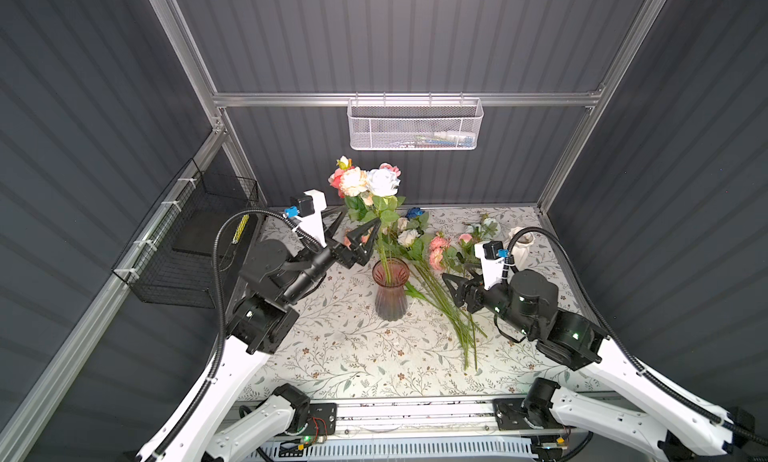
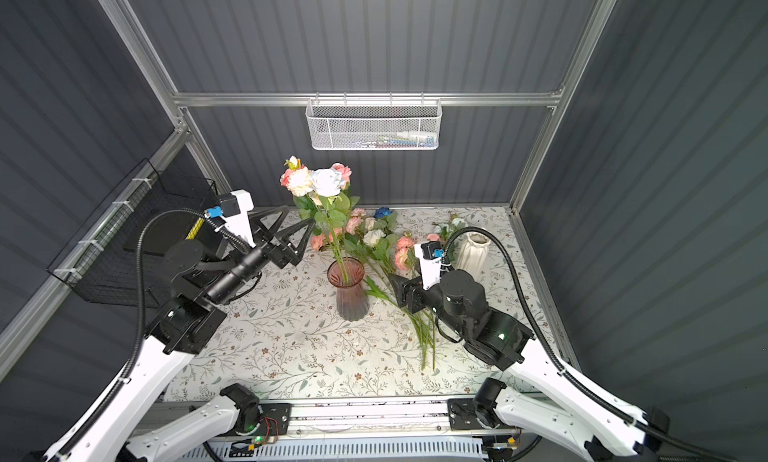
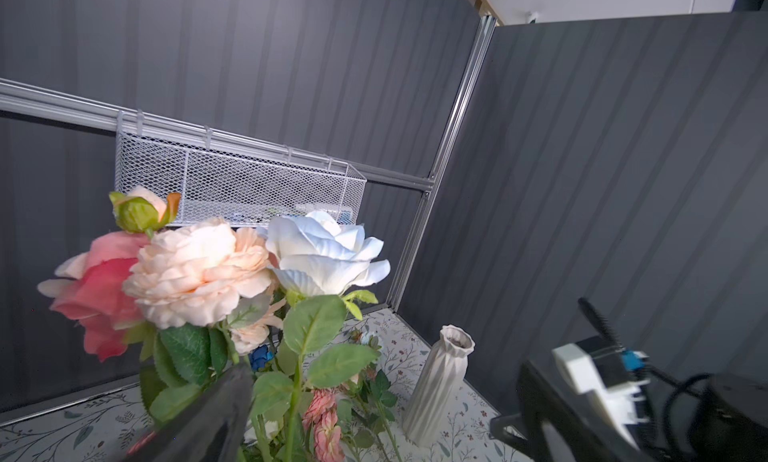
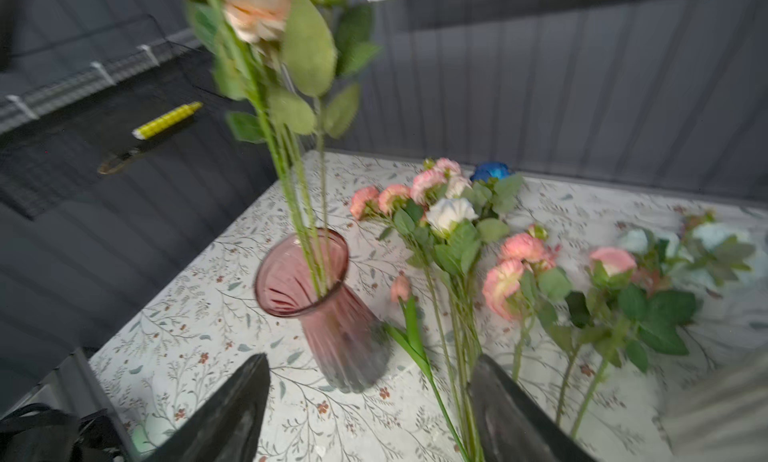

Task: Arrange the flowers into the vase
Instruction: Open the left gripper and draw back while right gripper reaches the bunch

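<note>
A few flowers (image 1: 365,181) stand in the pink vase (image 1: 390,300), and the loose flowers (image 1: 436,248) lie on the desk (image 1: 353,356) just to the right of it. The left jaws gape wide and empty right beside the standing leaves; the right jaws are well open, holding nothing, above the lying stems near the vase. The bunch looks top-heavy, so a jaw snagging a leaf could tip the vase, and the crossed stems might lift several together.

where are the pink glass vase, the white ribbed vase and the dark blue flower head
pink glass vase (image 1: 390,306), in a top view, its ribbed wall
white ribbed vase (image 3: 438,387), left wrist view, middle of its body
dark blue flower head (image 4: 491,171), right wrist view, centre of petals
</note>
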